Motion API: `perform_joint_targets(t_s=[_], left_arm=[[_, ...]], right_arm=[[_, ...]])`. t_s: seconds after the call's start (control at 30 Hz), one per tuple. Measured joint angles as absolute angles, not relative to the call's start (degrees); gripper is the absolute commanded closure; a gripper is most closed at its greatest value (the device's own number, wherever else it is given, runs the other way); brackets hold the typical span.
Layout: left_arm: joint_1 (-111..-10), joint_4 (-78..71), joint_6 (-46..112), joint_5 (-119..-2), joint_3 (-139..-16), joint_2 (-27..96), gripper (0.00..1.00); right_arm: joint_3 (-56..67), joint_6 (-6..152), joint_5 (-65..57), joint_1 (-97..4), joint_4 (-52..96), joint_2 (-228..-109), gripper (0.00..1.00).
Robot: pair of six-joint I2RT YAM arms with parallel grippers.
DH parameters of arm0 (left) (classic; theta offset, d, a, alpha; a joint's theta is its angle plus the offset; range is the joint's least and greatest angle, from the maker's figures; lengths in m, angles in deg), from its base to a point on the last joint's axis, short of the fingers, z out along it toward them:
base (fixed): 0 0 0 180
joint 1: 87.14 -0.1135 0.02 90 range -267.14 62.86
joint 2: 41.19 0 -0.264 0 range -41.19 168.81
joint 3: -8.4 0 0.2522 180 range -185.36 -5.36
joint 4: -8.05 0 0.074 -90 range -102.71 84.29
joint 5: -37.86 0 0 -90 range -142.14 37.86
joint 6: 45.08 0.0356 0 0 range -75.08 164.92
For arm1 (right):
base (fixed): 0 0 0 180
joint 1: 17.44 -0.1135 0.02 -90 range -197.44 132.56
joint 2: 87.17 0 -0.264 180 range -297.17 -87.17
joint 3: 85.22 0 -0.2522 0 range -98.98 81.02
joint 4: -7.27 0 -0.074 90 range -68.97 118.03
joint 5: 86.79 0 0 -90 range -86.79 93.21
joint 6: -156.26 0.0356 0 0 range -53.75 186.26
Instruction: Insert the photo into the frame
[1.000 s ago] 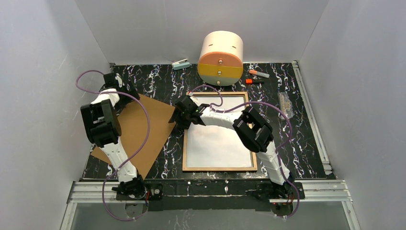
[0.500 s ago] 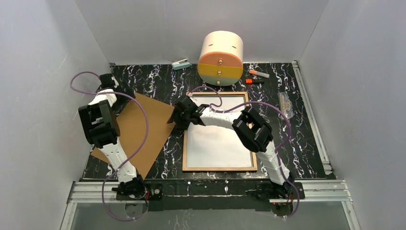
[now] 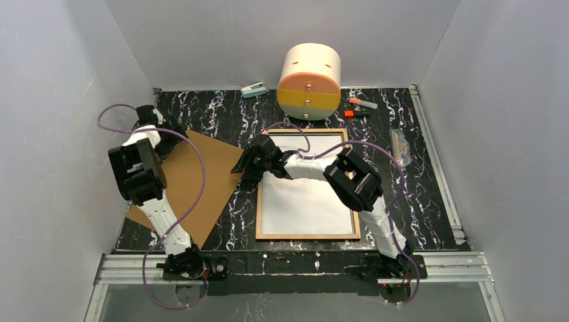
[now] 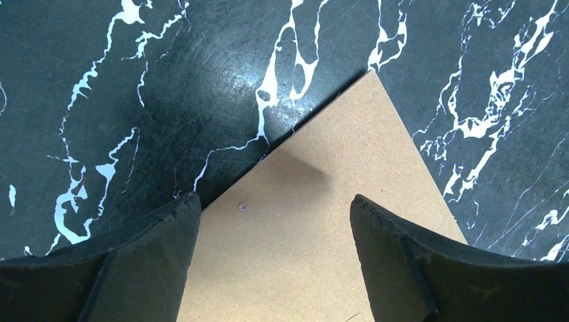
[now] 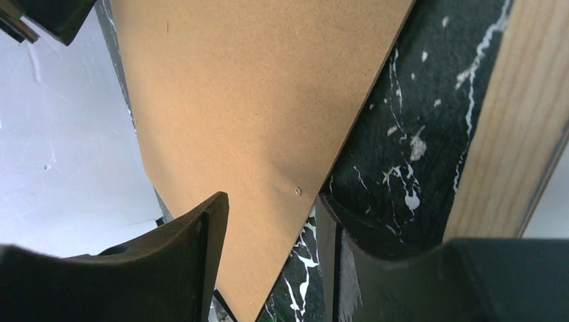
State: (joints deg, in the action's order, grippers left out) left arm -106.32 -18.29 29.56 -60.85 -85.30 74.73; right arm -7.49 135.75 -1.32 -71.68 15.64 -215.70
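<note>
The frame (image 3: 307, 235) lies flat in the middle of the table with its tan wooden rim up. The photo (image 3: 305, 191) lies inside it, white back up. The rim also shows in the right wrist view (image 5: 516, 134). A brown backing board (image 3: 194, 181) lies to the frame's left, turned like a diamond. My right gripper (image 3: 241, 166) is open, and its fingers straddle the board's right corner (image 5: 272, 201). My left gripper (image 3: 173, 127) is open and empty over the board's far corner (image 4: 275, 201).
A round cream and orange drawer box (image 3: 309, 80) stands at the back. A small teal and white object (image 3: 253, 89) lies to its left. Markers (image 3: 362, 102) and a small clear bag (image 3: 400, 144) lie at the right. White walls close in three sides.
My right gripper has moved a little left onto the board's right corner. My left gripper has barely moved. The frame and photo have not moved.
</note>
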Motion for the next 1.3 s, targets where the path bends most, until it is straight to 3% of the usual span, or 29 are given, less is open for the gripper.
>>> perform_joint_targets(t_s=[0.57, 1.3], left_arm=[[-108.28, -15.69, 25.94, -64.85, -83.18, 73.92, 0.25], [-105.29, -13.24, 25.21, -66.86, -71.84, 66.03, 0.26]], right_arm=[[-4.25, 130.37, -4.42, -70.15, 7.51, -215.72, 0.45], [5.10, 128.73, 0.10, -65.67, 3.14, -202.85, 0.46]])
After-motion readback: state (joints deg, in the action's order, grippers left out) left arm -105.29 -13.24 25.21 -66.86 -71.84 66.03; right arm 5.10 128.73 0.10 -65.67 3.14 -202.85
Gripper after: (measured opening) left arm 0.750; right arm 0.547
